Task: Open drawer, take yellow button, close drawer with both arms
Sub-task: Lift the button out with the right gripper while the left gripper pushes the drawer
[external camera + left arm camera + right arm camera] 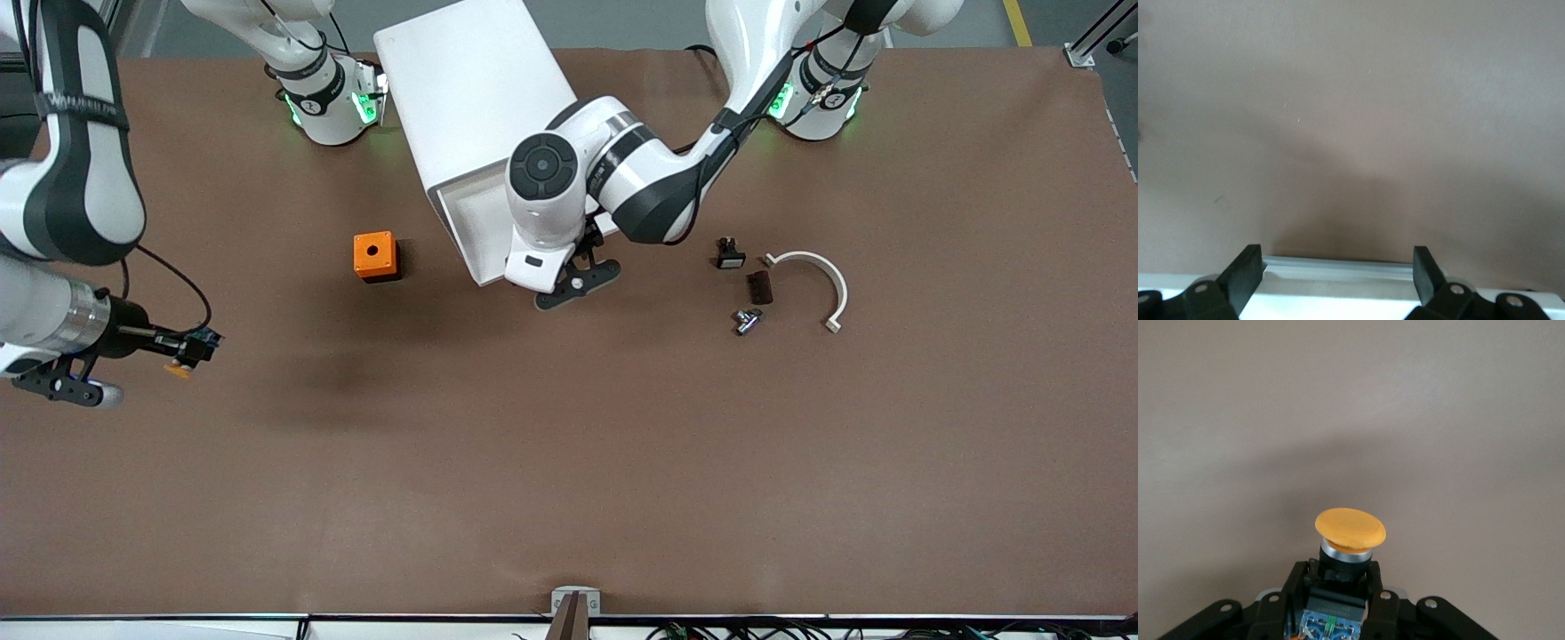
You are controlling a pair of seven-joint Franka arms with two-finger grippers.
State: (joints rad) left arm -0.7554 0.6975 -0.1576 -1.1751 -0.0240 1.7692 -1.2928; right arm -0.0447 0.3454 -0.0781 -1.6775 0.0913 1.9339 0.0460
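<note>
Gripping the button (pixel 1350 537), right claw (pixel 1338 583) hovers.

A wide table (pixel 569 462) with a plain brown matte top fills almost the whole front view. The surface shows soft dark shadows. Along its edge nearest to the front camera runs a pale strip (pixel 160 628), and some cables (pixel 711 631) lie there. A small grey bracket (pixel 575 601) sits at the middle of this edge. Above the top edge of the table a grey floor (pixel 640 22) is visible, with a yellow line (pixel 1017 22) on it.
</note>
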